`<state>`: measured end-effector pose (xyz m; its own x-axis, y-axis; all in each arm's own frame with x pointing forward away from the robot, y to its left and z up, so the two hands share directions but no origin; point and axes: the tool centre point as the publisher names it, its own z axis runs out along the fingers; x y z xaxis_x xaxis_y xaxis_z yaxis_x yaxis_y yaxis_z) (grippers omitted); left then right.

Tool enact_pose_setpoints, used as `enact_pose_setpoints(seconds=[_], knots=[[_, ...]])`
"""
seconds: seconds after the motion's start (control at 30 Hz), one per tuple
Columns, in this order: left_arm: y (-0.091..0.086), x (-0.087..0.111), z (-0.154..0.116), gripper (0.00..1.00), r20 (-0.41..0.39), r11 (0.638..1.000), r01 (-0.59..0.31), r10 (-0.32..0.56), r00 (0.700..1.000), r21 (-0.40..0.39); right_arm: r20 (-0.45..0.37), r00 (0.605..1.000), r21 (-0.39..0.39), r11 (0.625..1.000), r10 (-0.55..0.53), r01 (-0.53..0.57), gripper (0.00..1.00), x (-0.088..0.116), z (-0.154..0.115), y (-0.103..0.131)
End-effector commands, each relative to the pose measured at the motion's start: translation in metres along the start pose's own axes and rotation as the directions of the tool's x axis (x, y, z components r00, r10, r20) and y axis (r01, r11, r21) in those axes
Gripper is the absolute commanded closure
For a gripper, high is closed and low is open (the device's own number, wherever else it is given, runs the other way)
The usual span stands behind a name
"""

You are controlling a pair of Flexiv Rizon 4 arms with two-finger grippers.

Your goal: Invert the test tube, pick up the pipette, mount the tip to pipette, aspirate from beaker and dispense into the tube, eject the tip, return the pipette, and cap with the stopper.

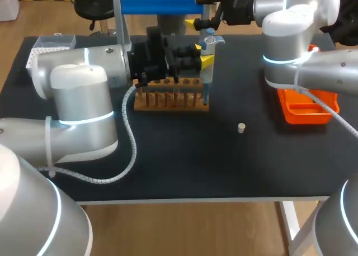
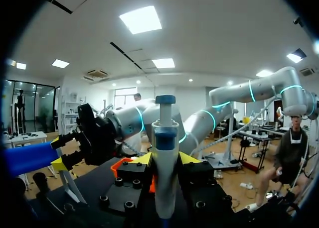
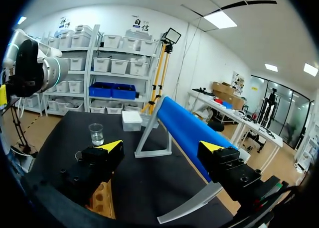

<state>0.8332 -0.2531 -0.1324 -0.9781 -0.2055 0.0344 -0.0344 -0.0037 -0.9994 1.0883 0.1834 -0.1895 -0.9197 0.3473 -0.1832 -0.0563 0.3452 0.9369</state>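
My left gripper (image 1: 203,53) is shut on the white and blue pipette (image 1: 209,55), which stands upright. Its lower end reaches down to the right end of the wooden tube rack (image 1: 168,99). In the left wrist view the pipette (image 2: 165,153) stands between the yellow fingertips (image 2: 143,159). My right gripper (image 1: 201,13) is open and empty at the back, next to the blue bar (image 1: 159,1). The beaker (image 3: 96,133) with clear liquid stands ahead of the right gripper (image 3: 162,148). The small pale stopper (image 1: 241,128) lies on the black table to the right of the rack. I cannot make out the test tube.
An orange bin (image 1: 305,109) sits at the right under my right arm. A white tip box (image 1: 53,43) is at the back left. The blue bar's metal frame (image 3: 149,138) stands behind the rack, with a white box (image 3: 132,119) near the beaker.
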Motion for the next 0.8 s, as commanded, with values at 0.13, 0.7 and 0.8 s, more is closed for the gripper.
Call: enact_pose_setpoints(seconds=[0.13, 0.7, 0.8], knots=[[-0.013, -0.006, -0.031, 1.0, 0.075, 0.998, -0.003, 0.008, 0.997, -0.066, 0.001, 1.0, -0.001, 1.0, 0.0, 0.0, 0.0, 0.0, 0.0, 0.0], [-0.012, -0.083, -0.12, 1.0, 0.394, 0.996, 0.022, 0.013, 0.919, -0.084, 0.001, 1.0, -0.001, 1.0, 0.0, 0.0, 0.0, 0.0, 0.0, 0.0], [-0.012, -0.097, -0.128, 1.0, 0.425, 0.996, 0.018, 0.018, 0.905, -0.082, 0.001, 1.0, -0.001, 1.0, 0.0, 0.0, 0.0, 0.0, 0.0, 0.0]])
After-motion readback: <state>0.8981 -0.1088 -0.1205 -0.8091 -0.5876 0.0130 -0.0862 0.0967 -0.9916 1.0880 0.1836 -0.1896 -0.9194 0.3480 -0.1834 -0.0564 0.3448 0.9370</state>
